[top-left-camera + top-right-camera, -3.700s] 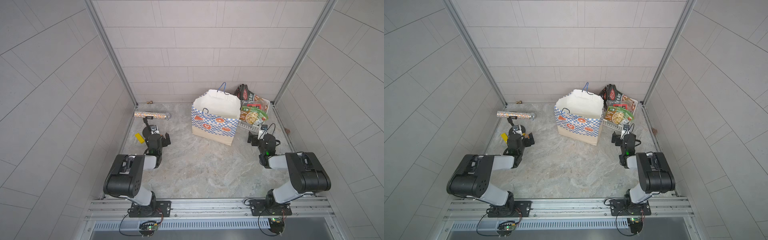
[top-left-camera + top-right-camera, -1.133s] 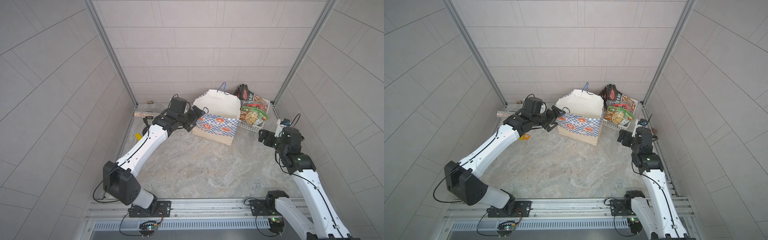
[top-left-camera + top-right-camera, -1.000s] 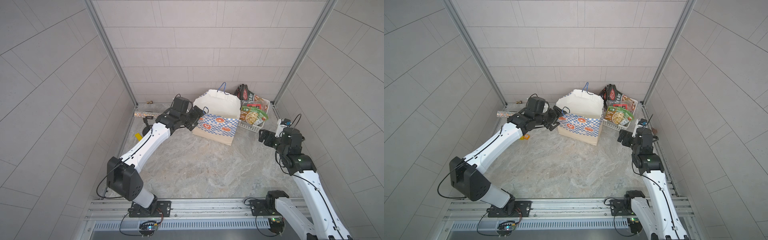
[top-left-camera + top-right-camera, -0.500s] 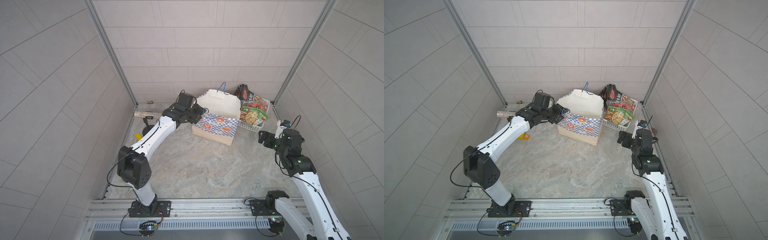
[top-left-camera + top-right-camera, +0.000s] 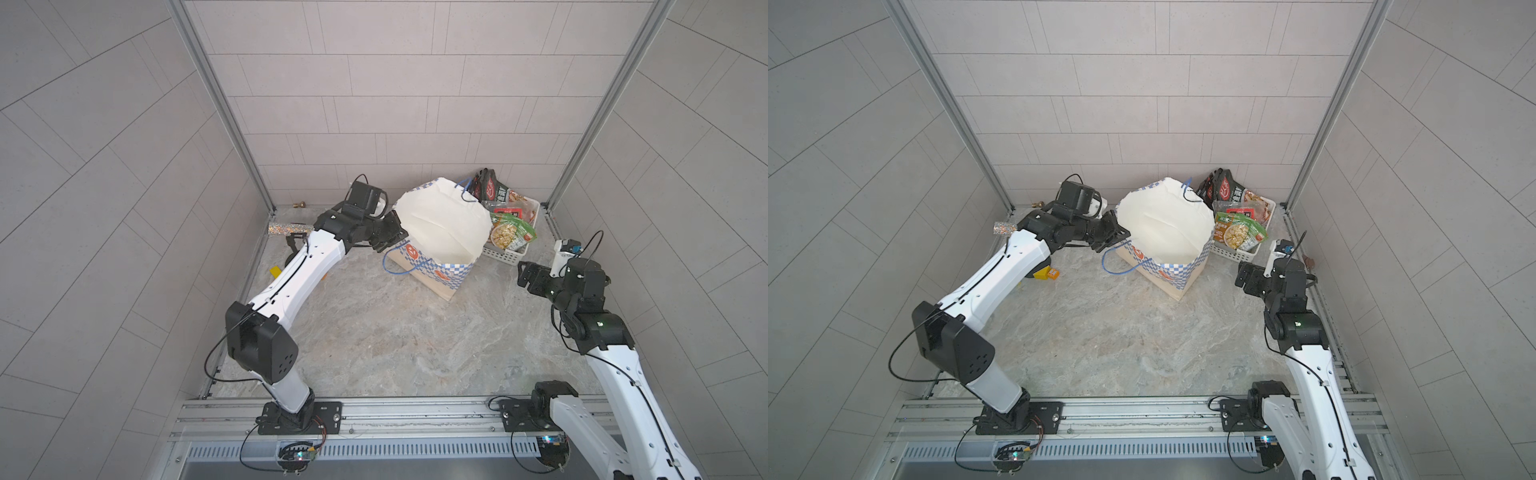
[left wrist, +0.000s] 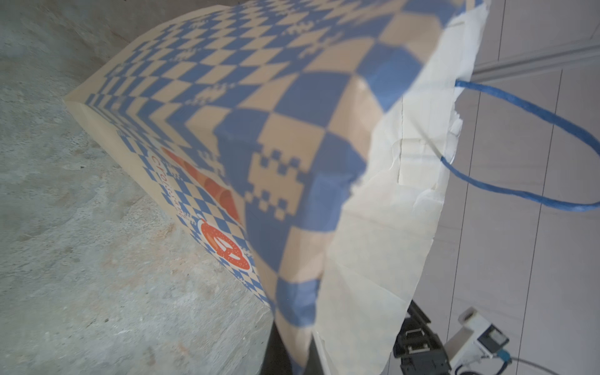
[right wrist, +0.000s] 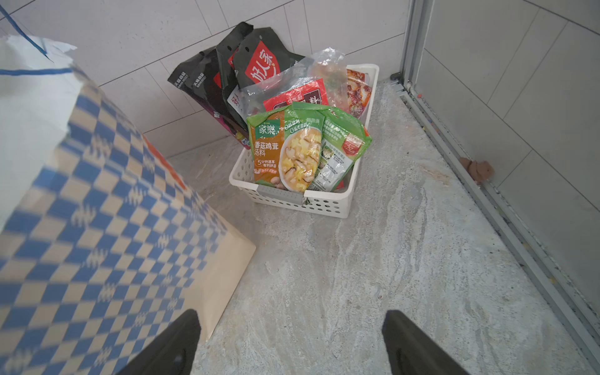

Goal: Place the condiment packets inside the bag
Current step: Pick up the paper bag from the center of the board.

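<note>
By my reading the task is only at its opening step. No packet shows inside the bag (image 5: 452,277), and its white lining is bare as far as both top views look into it. The left fingers (image 5: 394,235) are closed on the bag's paper rim at the side nearest them. The left wrist view shows the checkered wall running down into that pinch, which looks like a hold to keep the mouth open and steady. The right fingers (image 5: 526,276) stand wide apart and empty above the table (image 5: 374,332).

All the condiment packets (image 7: 285,152) lie ahead of the right fingers, well apart from them, piled in a white perforated basket (image 7: 308,204). A green-orange soup pouch is nearest the fingers, with red and clear ones behind it. The black-and-red packets (image 7: 256,61) stand upright farthest off, against the tiled wall. The bag stands just beside the basket, between the two sets of fingers.

Every pick and every drop is yet to be done. The packets overlap, so I cannot count them.
</note>
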You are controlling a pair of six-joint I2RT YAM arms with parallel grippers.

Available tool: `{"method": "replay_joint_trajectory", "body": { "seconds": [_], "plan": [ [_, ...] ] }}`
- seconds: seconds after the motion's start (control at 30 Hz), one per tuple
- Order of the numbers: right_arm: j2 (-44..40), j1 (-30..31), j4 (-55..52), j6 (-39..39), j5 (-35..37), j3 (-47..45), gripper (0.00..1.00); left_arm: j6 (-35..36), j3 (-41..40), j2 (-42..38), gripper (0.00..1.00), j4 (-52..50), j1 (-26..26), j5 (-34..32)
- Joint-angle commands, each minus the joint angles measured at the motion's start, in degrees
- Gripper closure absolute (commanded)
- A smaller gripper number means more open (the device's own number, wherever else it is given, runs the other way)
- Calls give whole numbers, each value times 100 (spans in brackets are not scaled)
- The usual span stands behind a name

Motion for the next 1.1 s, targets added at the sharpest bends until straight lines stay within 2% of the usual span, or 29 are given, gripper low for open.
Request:
{"method": "replay_joint_trajectory", "body": {
  "seconds": [0.0, 0.17, 0.27, 0.47, 0.57, 0.77, 0.97, 1.07],
  "plan": [
    [-14, 105, -73, -221, -599, 377, 8, 1210, 158, -462, 100, -1243, 323, 800],
    [275, 601, -608, -329, -1661, 1262, 8, 1929, -67, -914, 100, -2050, 926, 1103],
    [523, 1120, -1136, -473, -1975, 1779, 9, 2141, -221, -1060, 100, -2131, 1165, 1201],
    [905, 2462, -1565, -608, -1935, 2129, 10, 2482, -227, -800, 100, -2444, 1224, 1548],
    [1110, 2883, -1618, -703, -1579, 2024, 10, 2599, -221, -742, 100, -2512, 1224, 1626],
    [1588, 2945, -1492, -688, -421, 2066, 10, 2695, -283, -889, 100, -2511, 1229, 1651],
    [2115, 2942, -1076, -452, -619, 2504, 14, 2855, -461, -998, 100, -2447, 1230, 1830],
    [2456, 2905, -1051, -464, -450, 2661, 17, 2967, -512, -1041, 100, -2455, 1222, 1817]
  ]
}}
